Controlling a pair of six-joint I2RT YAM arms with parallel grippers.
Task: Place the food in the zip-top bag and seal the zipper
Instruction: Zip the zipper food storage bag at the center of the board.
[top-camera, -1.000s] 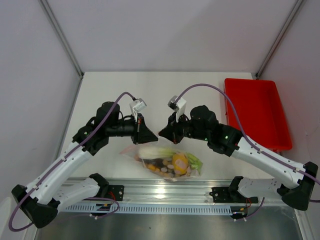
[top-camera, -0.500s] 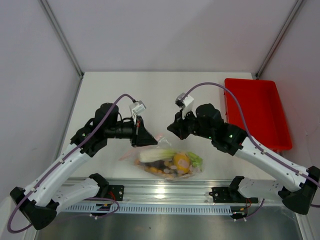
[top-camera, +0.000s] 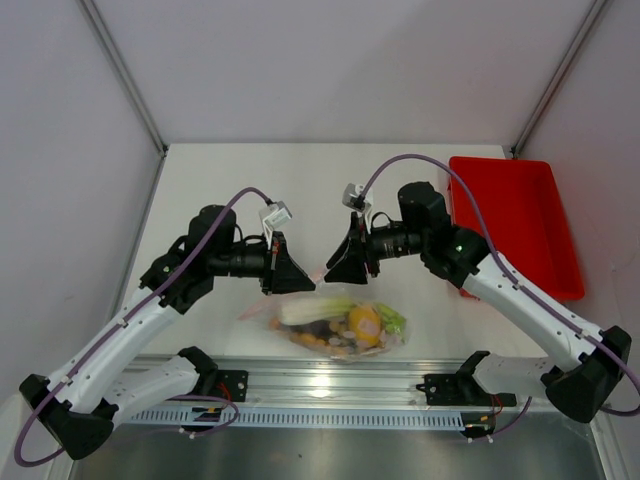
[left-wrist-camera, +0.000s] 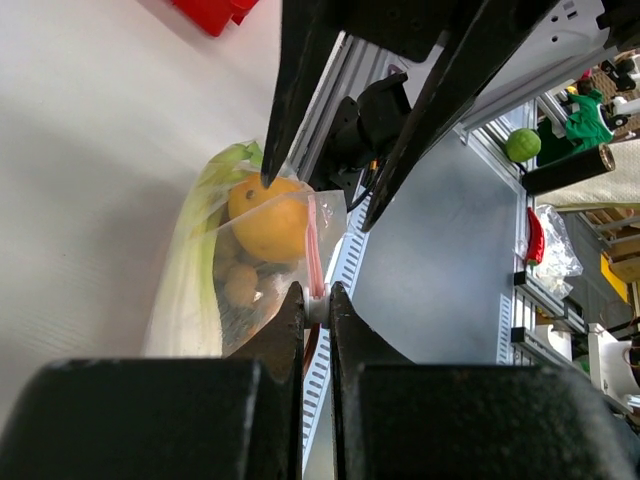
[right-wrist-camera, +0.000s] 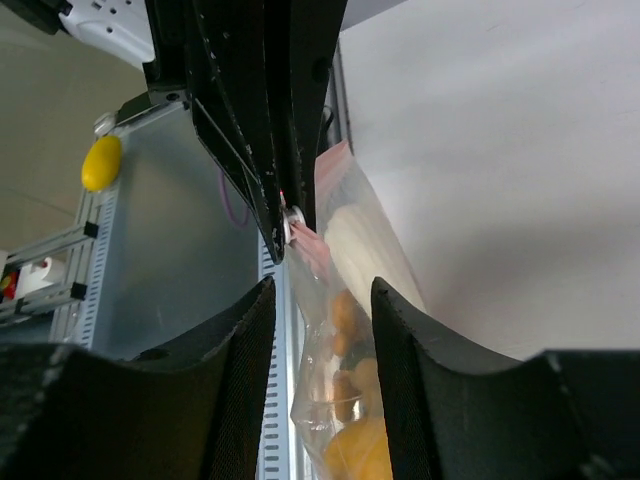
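Note:
The zip-top bag (top-camera: 335, 325) lies near the table's front edge, holding the leek stalk (top-camera: 310, 308), the lemon (top-camera: 362, 322), small tan balls and a dark piece. My left gripper (top-camera: 303, 284) is shut on the white slider of the pink zipper (left-wrist-camera: 313, 245) at the bag's far edge, and it lifts that edge. The lemon (left-wrist-camera: 268, 218) and leek (left-wrist-camera: 200, 270) show through the plastic. My right gripper (top-camera: 332, 271) is open and faces the left one, with its fingers (right-wrist-camera: 245, 340) on either side of the bag's zipper (right-wrist-camera: 322, 248) but not touching it.
A red tray (top-camera: 510, 225) stands at the right side of the table. The aluminium rail (top-camera: 330, 375) with both arm bases runs just in front of the bag. The two grippers are nearly tip to tip above the bag.
My right wrist has turned and swung left, bringing its open fingers to the zipper by the left gripper. The left gripper has barely moved, holding the slider. The bag settled.

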